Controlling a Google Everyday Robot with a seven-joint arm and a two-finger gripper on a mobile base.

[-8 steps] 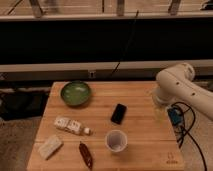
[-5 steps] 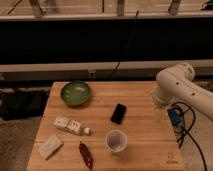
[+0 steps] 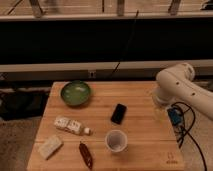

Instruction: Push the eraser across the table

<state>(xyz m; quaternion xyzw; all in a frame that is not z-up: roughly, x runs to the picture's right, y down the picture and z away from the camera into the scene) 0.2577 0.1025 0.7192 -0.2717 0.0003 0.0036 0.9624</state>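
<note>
At the near right corner of the table (image 3: 150, 150) sits a small dark logo (image 3: 171, 161); its writing is too small to read. At the near left corner lies a pale block (image 3: 50, 146), and along the near edge towards the middle a dark red pepper-like thing (image 3: 86, 154). Just behind that stands a white cup (image 3: 115, 140), upright and open. Left of the cup a small bottle (image 3: 71, 125) lies on its side; its label shows patches of print, but no word can be made out.

The eraser (image 3: 118, 113) lies flat near the middle of the table, just behind the cup and apart from it. Its long axis runs from the near edge towards the far edge, tipped a little towards the far right corner.

The gripper (image 3: 160, 106) hangs below the white arm (image 3: 175, 82) at the right edge of the table, about level with the eraser and well apart from it. How wide it stands cannot be told, nor whether it holds anything. The eraser lies from it towards the left edge, long side facing it, so a sweep from right to left would probably meet that broad side. The bottle lies further along that line, slightly nearer.

A blue part with cables (image 3: 173, 117) hangs beside the arm, off the right edge.

Near the far left corner sits a green bowl (image 3: 76, 93), well clear of the eraser.
</note>
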